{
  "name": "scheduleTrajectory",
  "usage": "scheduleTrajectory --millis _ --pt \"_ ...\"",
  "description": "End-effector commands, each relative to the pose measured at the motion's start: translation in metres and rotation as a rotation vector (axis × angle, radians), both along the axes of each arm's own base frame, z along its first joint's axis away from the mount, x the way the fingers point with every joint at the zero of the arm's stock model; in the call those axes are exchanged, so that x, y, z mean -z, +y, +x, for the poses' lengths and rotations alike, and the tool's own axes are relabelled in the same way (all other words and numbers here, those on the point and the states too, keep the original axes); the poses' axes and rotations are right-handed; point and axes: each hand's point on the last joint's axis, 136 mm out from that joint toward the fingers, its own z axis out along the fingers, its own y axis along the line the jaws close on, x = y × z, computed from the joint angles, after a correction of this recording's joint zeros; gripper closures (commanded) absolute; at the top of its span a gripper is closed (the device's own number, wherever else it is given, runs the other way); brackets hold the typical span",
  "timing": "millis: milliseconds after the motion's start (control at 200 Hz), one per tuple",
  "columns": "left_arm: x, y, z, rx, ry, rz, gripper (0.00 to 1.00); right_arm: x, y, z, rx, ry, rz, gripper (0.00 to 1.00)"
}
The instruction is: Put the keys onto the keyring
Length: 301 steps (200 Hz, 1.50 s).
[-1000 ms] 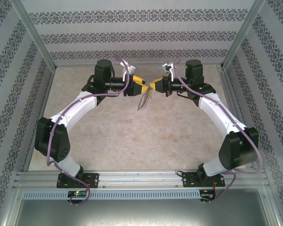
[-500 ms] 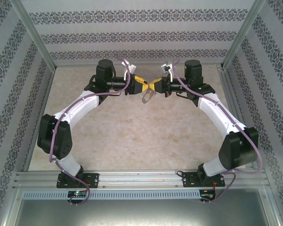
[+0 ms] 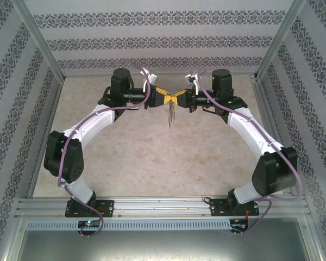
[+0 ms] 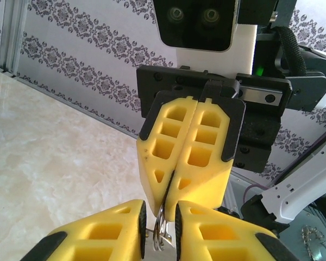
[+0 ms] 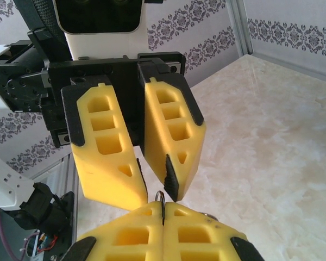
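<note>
High above the middle of the table, my two yellow-fingered grippers meet tip to tip. My right gripper [image 3: 177, 99] [image 5: 163, 211] is shut on the keyring [image 3: 169, 115], whose grey wire loop [image 5: 162, 196] pokes out between its fingertips. The rest of the ring hangs straight down below the fingers. My left gripper [image 3: 165, 99] [image 4: 160, 224] faces it with its jaws narrowly apart on either side of the ring's wires [image 4: 160, 237]. I see a gap beside each pad. The keys are too small to pick out among the hanging metal.
Beneath the arms lies the beige marble-patterned tabletop [image 3: 152, 157]. Patterned walls close in the back and both sides [image 3: 152, 41]. An aluminium rail [image 3: 163, 205] carrying the arm bases runs along the near edge.
The left jaws have narrowed around the ring. The left gripper has hardly moved, and the hanging ring has swung from slanted to straight down.
</note>
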Motion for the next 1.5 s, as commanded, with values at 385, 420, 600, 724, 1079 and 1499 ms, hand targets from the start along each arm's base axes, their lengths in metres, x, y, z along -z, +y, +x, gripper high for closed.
scheduleTrajectory --millis 385,420,600,724,1079,1499 --pt "-0.001 0.000 -0.010 0.053 -0.037 -0.008 0.76 -0.017 0.004 0.001 -0.014 -0.062 0.009 1.00" --pt "-0.002 0.000 -0.010 0.052 -0.039 -0.008 0.77 -0.016 0.004 0.001 -0.016 -0.060 0.008 1.00" --pt "-0.003 -0.001 -0.009 0.053 -0.042 -0.015 0.86 -0.016 0.004 0.001 -0.020 -0.056 0.009 1.00" --pt "-0.004 -0.002 -0.010 0.058 -0.046 -0.019 0.91 -0.016 0.005 0.000 -0.021 -0.058 0.009 1.00" --pt "-0.001 -0.008 -0.016 0.068 -0.065 -0.019 1.00 -0.019 0.007 0.002 -0.012 -0.065 0.009 1.00" --pt "-0.010 -0.003 -0.010 -0.022 -0.132 -0.036 1.00 -0.028 -0.009 0.010 0.074 -0.095 0.010 0.62"
